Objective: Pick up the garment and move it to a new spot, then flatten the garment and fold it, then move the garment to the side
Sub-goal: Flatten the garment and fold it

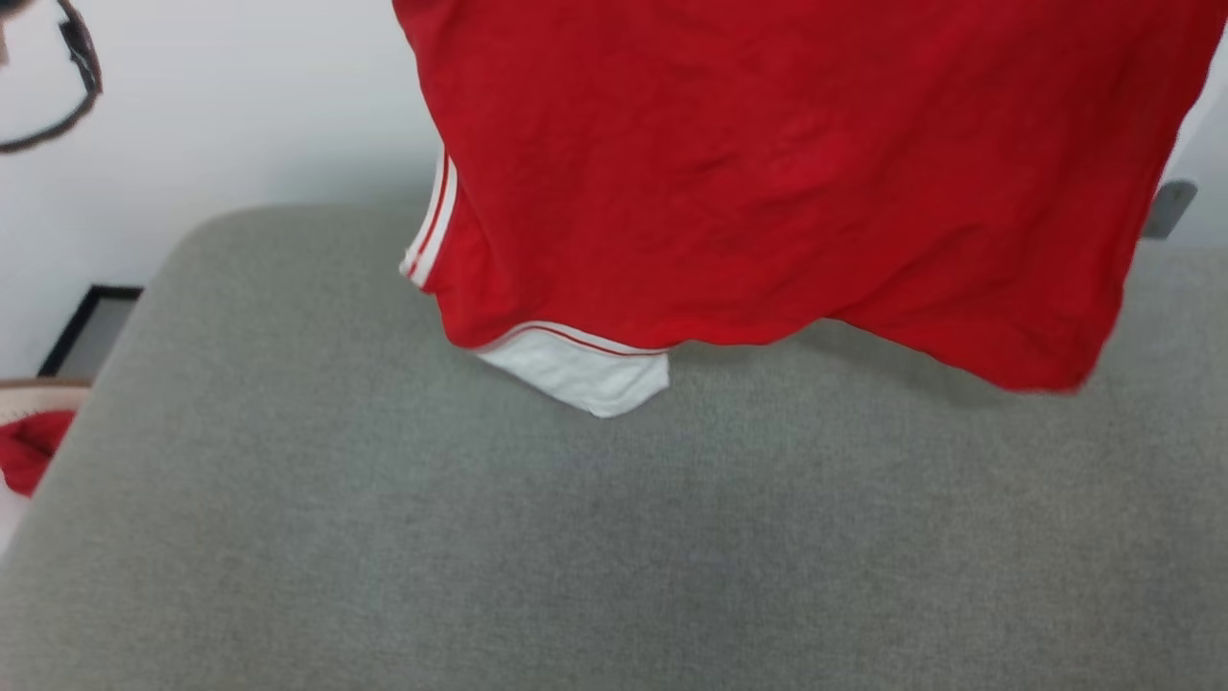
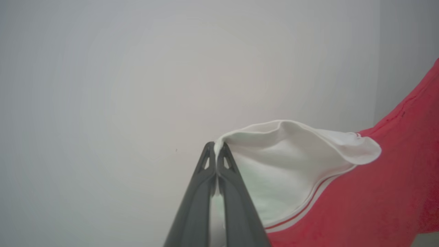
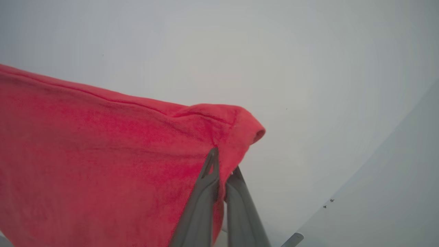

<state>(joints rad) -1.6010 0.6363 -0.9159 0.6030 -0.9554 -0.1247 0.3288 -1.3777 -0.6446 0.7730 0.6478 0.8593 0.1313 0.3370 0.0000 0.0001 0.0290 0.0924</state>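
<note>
The red garment (image 1: 787, 163) hangs spread in the air over the grey cushioned surface (image 1: 576, 537). Its lower hem and a white panel corner (image 1: 585, 374) dangle close to the cushion. In the left wrist view my left gripper (image 2: 216, 147) is shut on the edge of a white panel (image 2: 281, 164), with red cloth (image 2: 384, 192) stretching off to the right. In the right wrist view my right gripper (image 3: 224, 161) is shut on a red corner of the garment (image 3: 103, 154), which spreads out to the left.
A small red cloth bundle (image 1: 29, 446) lies in a cream basket at the left edge, beside the cushion. A dark cable (image 1: 77, 86) loops at the upper left. A white wall stands behind. The cushion's front half is bare.
</note>
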